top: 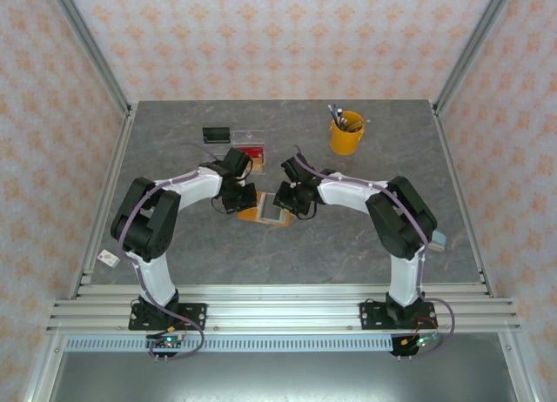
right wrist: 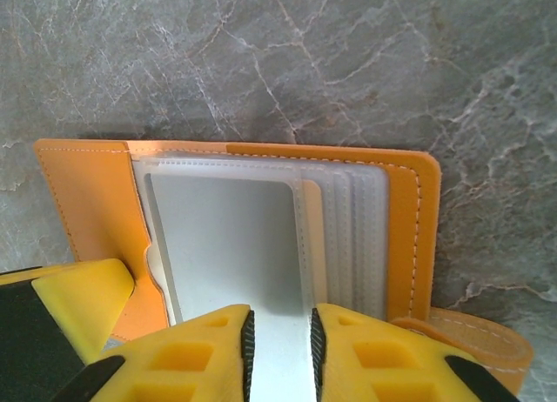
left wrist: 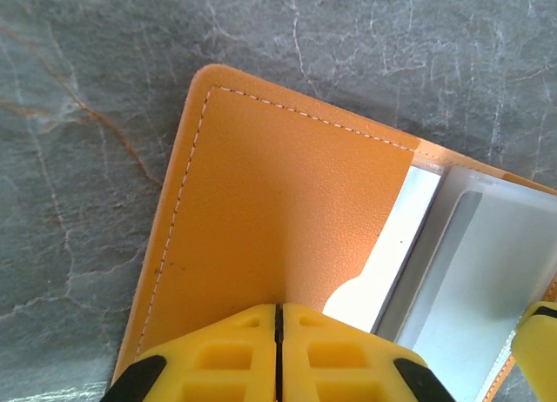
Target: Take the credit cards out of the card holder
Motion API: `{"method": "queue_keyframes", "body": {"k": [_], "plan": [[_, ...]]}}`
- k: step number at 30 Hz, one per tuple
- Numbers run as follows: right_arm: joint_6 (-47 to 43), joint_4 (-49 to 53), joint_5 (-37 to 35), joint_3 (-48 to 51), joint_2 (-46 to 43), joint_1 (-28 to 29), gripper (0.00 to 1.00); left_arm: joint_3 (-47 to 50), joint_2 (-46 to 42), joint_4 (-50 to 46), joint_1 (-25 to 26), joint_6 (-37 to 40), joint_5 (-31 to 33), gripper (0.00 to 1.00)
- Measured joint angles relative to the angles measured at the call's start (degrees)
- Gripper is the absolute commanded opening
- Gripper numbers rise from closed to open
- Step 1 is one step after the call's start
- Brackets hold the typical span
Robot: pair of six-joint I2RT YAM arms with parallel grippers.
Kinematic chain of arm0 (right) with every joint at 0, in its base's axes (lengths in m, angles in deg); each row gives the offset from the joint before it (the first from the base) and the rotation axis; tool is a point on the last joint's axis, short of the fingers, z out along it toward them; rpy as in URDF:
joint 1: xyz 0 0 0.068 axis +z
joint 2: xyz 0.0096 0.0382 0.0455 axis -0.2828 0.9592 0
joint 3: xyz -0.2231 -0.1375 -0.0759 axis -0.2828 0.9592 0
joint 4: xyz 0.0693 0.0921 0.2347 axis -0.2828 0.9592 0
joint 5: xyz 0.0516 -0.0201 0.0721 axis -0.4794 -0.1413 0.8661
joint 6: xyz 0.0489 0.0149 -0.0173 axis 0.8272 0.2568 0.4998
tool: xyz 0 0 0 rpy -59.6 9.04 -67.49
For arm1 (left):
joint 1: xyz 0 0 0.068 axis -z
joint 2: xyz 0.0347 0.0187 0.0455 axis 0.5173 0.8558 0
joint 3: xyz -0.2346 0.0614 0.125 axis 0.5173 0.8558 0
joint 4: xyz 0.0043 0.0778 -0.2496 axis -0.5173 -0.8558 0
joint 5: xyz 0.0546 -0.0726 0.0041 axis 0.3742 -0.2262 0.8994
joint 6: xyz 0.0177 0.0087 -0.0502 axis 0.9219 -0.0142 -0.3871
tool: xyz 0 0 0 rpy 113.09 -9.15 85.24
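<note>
Stage: extraction under way, none confirmed out | card holder (top: 261, 215) open flat on table (top: 365, 245), between both arms | left claw (left wrist: 278, 319) shut, pressing orange flap | right claw (right wrist: 280, 332) narrowly parted over grey card (right wrist: 226, 245), grip unclear | remaining: pull this card clear, then any others

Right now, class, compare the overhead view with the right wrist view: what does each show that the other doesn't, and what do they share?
Overhead view: a yellow cup of pens, a clear tray, a small black object, and the left arm and right arm at full length.
Right wrist view: the stacked clear sleeves inside the wallet, a pale grey card under the slightly open right pincer, and a strap tab.
Shared: the open orange wallet on the grey stone-patterned table, with the right pincer at it.
</note>
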Motion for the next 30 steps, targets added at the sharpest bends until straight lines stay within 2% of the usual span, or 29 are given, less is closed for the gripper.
{"method": "queue_keyframes", "body": {"k": [10, 20, 30], "plan": [[-0.66, 2.97, -3.02, -0.98, 0.02, 0.17, 0.28, 0.26, 0.00, 0.46, 0.00, -0.02, 0.00, 0.09], [-1.81, 2.80, -0.59, -1.01, 0.68, 0.15, 0.24, 0.26, 0.00, 0.55, 0.00, -0.02, -0.02, 0.09], [-3.26, 2.89, -1.81, -0.83, -3.02, 0.15, 0.29, 0.59, 0.00, 1.01, 0.00, -0.02, -0.07, 0.08]]}}
